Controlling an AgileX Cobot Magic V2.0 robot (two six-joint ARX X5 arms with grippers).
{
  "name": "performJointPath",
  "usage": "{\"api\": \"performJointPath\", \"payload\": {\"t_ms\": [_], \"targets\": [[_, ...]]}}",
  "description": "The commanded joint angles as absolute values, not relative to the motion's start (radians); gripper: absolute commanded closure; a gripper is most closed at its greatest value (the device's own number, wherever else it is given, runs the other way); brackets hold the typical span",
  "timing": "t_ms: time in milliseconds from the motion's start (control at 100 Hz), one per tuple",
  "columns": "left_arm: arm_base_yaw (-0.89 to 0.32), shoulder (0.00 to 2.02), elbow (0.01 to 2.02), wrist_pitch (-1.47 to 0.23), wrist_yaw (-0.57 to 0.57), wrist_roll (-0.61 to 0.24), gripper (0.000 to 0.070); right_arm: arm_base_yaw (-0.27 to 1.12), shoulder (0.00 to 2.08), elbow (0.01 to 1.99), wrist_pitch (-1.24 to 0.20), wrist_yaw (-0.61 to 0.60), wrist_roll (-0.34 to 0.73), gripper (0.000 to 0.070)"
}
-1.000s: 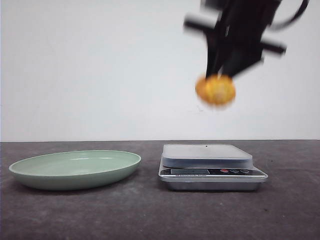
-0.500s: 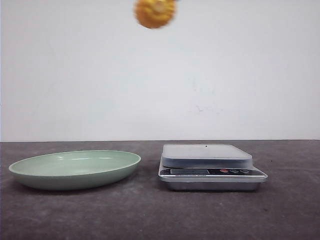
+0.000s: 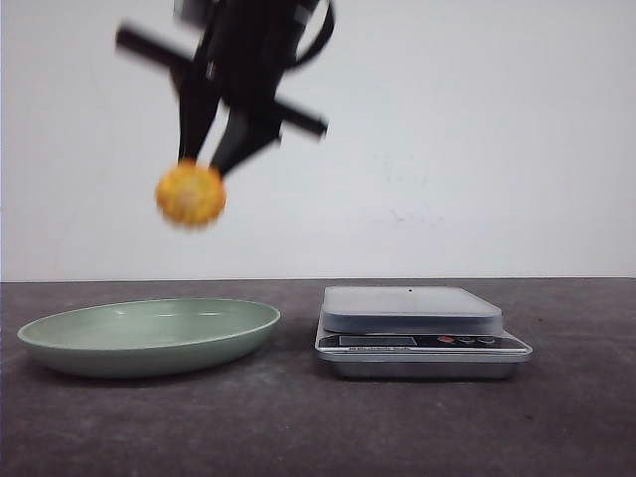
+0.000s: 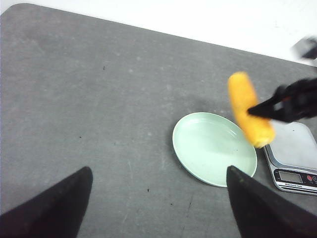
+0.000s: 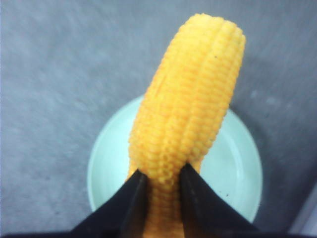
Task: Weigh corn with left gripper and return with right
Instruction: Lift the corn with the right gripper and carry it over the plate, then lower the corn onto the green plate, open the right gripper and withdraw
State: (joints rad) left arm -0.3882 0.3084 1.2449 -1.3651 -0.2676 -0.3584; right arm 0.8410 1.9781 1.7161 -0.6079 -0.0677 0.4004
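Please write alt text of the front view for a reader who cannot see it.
A blurred black pincer holds a yellow corn in the air above a pale green plate. A silver kitchen scale stands empty beside the plate on the dark table.

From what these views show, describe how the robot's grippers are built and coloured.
Both are black. The right gripper has two tapered fingers under a dark body with a crossbar and a looping black cable; motion blurs finer detail. The left gripper shows only two flat, pointed black fingers. No markings are visible.
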Motion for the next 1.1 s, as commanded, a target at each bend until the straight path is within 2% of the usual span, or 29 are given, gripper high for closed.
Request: {"api": "performJointPath", "payload": {"t_ms": [0, 560, 610, 710, 760, 790, 910, 1090], "targets": [[-0.391, 0.310, 1.258, -1.357, -0.273, -0.352, 0.0195, 0.861, 2.024, 1.743, -0.581, -0.072, 0.435, 0.0700], [-0.391, 0.310, 1.258, -1.369, -0.273, -0.352, 0.0195, 0.877, 2.166, 1.742, -0.571, -0.078, 0.464, 0.0698], [-0.391, 0.310, 1.258, -1.369, -0.273, -0.352, 0.0195, 0.877, 2.167, 1.742, -0.570, -0.078, 0.464, 0.0638], [-0.391, 0.310, 1.257, -1.371, -0.273, -0.351, 0.0195, 0.878, 2.167, 1.742, -0.561, -0.078, 0.464, 0.0337], [-0.391, 0.310, 1.258, -1.371, -0.273, -0.352, 0.0195, 0.878, 2.167, 1.742, -0.554, -0.078, 0.463, 0.0239], [-0.391, 0.310, 1.258, -1.372, -0.273, -0.352, 0.0195, 0.878, 2.167, 1.742, -0.551, -0.078, 0.463, 0.0220], [-0.391, 0.310, 1.258, -1.377, -0.273, -0.351, 0.0195, 0.876, 2.159, 1.743, -0.547, -0.079, 0.453, 0.0220], [-0.391, 0.310, 1.257, -1.376, -0.281, -0.349, 0.0195, 0.852, 2.059, 1.743, -0.570, -0.079, 0.376, 0.0220]]}}
